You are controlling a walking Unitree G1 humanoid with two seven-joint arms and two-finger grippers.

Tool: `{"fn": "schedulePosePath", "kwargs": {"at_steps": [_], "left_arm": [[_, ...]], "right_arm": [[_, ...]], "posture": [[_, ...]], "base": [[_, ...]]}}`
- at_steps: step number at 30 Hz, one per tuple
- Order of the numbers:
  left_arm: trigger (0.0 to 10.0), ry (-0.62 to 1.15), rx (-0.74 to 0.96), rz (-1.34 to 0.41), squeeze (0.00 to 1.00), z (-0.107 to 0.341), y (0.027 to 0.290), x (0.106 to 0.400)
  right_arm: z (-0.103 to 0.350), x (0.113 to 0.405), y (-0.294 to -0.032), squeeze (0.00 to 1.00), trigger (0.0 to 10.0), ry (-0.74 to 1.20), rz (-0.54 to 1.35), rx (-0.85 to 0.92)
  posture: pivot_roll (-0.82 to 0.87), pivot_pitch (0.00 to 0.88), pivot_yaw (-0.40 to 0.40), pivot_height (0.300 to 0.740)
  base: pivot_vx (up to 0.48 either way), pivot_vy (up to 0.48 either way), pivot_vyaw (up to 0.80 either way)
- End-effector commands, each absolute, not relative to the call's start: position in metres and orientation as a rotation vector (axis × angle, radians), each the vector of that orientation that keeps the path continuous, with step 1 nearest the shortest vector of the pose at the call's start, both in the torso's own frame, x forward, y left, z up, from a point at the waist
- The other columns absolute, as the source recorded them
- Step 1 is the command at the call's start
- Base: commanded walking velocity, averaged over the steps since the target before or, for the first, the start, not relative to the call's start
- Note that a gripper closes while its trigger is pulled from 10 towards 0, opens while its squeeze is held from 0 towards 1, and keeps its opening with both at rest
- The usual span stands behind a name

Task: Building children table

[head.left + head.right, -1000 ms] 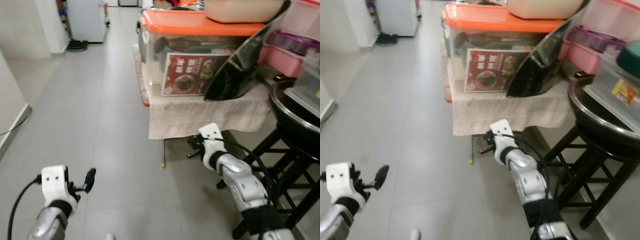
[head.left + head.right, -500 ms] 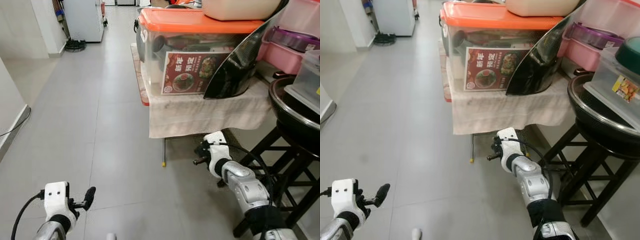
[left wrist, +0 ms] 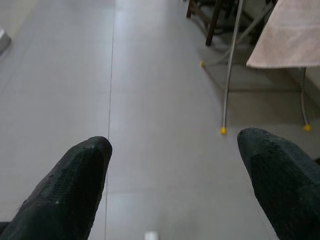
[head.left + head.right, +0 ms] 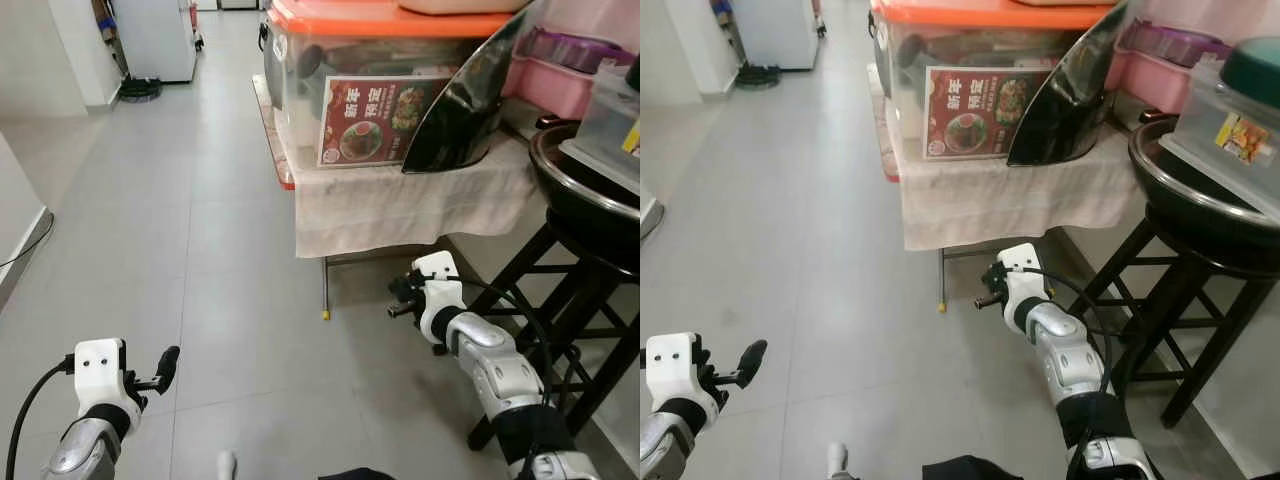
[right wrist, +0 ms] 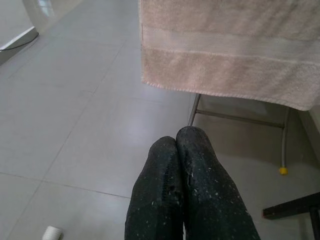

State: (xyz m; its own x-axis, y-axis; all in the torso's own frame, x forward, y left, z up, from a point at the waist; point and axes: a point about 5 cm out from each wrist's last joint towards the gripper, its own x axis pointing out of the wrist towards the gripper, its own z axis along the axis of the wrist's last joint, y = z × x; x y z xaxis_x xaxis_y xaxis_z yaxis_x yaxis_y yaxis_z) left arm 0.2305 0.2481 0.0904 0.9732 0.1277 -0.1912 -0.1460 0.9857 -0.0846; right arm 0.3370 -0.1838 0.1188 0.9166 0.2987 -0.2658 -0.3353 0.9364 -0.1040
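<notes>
The left gripper [image 3: 172,165] is wide open and holds nothing. The right gripper [image 5: 176,145] is closed tight and empty, near the towel [image 5: 225,45].

Storage box [image 4: 370,80] on cloth-draped table [image 4: 400,205], stool [image 4: 560,290] to its right.

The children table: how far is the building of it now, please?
Nothing looks done: no table parts can be seen. In hand, nothing either: the left claw is open over the grey floor, and the right claw is shut on nothing, low beside the towel-covered folding table that carries an orange-lidded box. The whole assembly is left, starting with finding the parts.
</notes>
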Motion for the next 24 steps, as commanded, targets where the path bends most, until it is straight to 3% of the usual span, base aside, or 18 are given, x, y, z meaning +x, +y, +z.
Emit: {"fn": "schedulePosePath", "kwargs": {"at_steps": [1, 20, 24], "left_arm": [[10.0, 0.154, -0.078, 0.136, 0.00, 0.099, 0.248, 0.233], [10.0, 0.099, -0.038, 0.143, 0.00, 0.117, 0.244, 0.240], [10.0, 0.092, -0.024, 0.150, 0.00, 0.119, 0.245, 0.240]], "right_arm": [[0.120, 0.336, -0.186, 0.00, 10.0, 0.236, 0.335, -0.166], [0.144, 0.338, -0.173, 0.00, 10.0, 0.092, 0.440, -0.150], [0.158, 0.337, -0.159, 0.00, 10.0, 0.026, 0.519, -0.132]], "posture": [[0.07, 0.074, -0.021, 0.655], [0.07, 0.071, -0.023, 0.655], [0.07, 0.071, -0.022, 0.655]], "base": [[0.000, 0.000, 0.00], [0.000, 0.000, 0.00], [0.000, 0.000, 0.00]]}}
